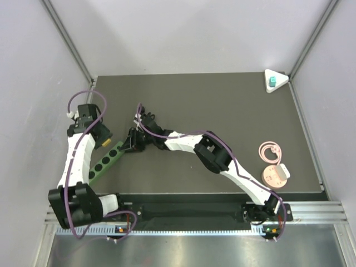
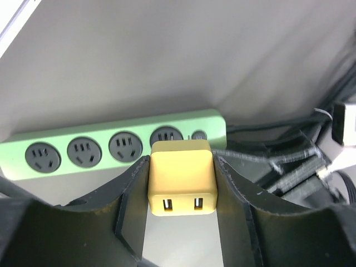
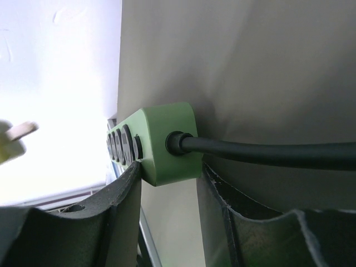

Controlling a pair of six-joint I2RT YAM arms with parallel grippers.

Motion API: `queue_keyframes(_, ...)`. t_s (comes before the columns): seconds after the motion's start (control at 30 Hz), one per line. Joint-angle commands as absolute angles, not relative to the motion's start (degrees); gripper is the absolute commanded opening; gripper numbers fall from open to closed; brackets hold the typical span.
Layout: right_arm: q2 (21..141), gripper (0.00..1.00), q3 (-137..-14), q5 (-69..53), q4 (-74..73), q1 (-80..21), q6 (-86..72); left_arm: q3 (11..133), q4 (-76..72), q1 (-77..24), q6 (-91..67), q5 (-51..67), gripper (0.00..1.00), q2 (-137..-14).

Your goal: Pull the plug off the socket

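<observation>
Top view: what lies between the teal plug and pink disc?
A pink cable loop lies near the pink disc; toward the teal plug, bare mat. Top view only.

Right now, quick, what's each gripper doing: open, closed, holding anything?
Left gripper: closed on the yellow plug.
Right gripper: closed on the cable end of the green power strip.

Overhead camera looks down on the whole table (image 1: 222, 105) — both wrist cameras sit close, sharing the green power strip (image 2: 139, 123).
</observation>
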State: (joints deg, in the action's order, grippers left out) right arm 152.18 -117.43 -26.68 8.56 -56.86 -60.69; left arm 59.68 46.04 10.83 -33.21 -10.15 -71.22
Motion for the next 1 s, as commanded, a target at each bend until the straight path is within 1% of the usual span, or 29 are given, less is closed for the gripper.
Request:
queue_keyframes(0.0, 158.38, 0.00, -114.08, -20.56, -4.05, -56.95, -53.88, 58.62, 46.76, 10.90, -31.99, -9.67, 0.00, -65.06)
queue_keyframes(0.2, 158.82, 0.00, -115.84, -26.98, -0.44, -57.48, -52.74, 54.94, 42.98, 10.90, -31.12, -6.95, 0.00, -61.35)
queue_keyframes(0.27, 158.21, 0.03, -116.37, -27.95, -0.44, -57.57, -52.12, 54.67, 43.59, 10.99, -30.94, -6.77, 0.00, -61.61)
queue_keyframes(0.3, 157.68, 0.09, -116.19, -28.21, -0.44, -57.57, -51.51, 54.67, 43.94, 10.90, -30.33, -6.42, 0.00, -61.87)
queue_keyframes(0.37, 155.40, 0.15, -114.62, -29.09, -0.35, -57.48, -50.80, 55.02, 44.21, 10.99, -29.62, -6.24, 0.00, -61.70)
queue_keyframes(0.47, 150.48, 0.34, -111.19, -26.55, -3.59, -57.57, -48.44, 55.20, 43.60, 10.99, -27.87, -6.68, 0.00, -61.00)
queue_keyframes(0.5, 147.51, 0.47, -110.05, -24.19, -5.17, -57.57, -47.30, 55.20, 43.16, 10.99, -27.25, -6.42, 0.00, -60.91)
queue_keyframes(0.6, 143.10, 0.60, -106.53, -21.11, -6.85, -57.31, -45.19, 55.11, 43.07, 10.99, -26.81, -5.28, 0.00, -61.17)
queue_keyframes(0.7, 140.98, 0.67, -106.43, -20.39, -9.31, -57.04, -42.98, 54.32, 42.10, 10.99, -26.89, -3.34, 0.00, -61.26)
queue_keyframes(0.87, 139.40, 0.71, -105.12, -21.88, -10.55, -56.60, -41.32, 53.61, 41.22, 10.99, -26.02, -1.50, 0.00, -61.17)
queue_keyframes(0.97, 135.54, 0.72, -100.21, -23.46, -8.10, -56.60, -40.00, 53.61, 41.31, 10.90, -25.23, -0.27, 0.00, -60.74)
